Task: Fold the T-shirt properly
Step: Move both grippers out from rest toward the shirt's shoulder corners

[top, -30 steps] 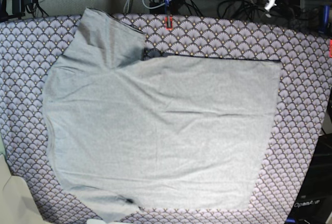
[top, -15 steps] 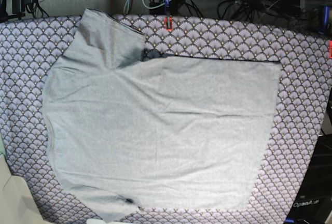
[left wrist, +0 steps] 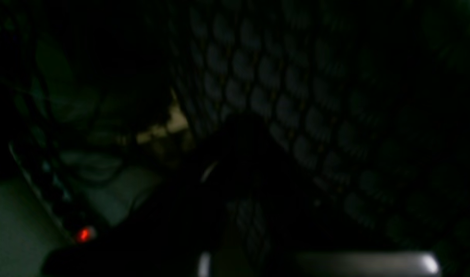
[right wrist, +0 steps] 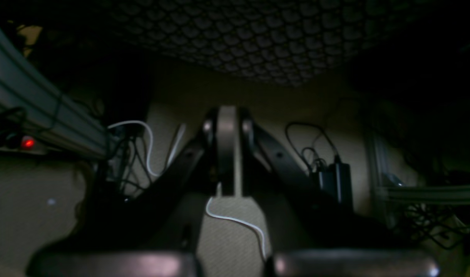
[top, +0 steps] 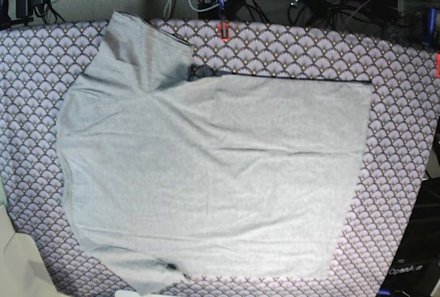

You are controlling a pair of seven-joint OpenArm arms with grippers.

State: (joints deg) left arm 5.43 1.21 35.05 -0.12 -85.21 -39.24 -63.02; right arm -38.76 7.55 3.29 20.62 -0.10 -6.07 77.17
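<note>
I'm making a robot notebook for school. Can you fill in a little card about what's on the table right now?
shirt: grey T-shirt, spread flat, not folded yet
sleeves: one points to the top left, one sits at the bottom edge
underneath: purple patterned cloth covering the table
right gripper: nearly shut, off the table
left gripper: shut, its camera view is too dark to show more

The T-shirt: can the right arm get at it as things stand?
Probably yes. The T-shirt lies flat and uncovered on the patterned cloth; the right end effector is nearly shut, pulled back off the table.
</note>
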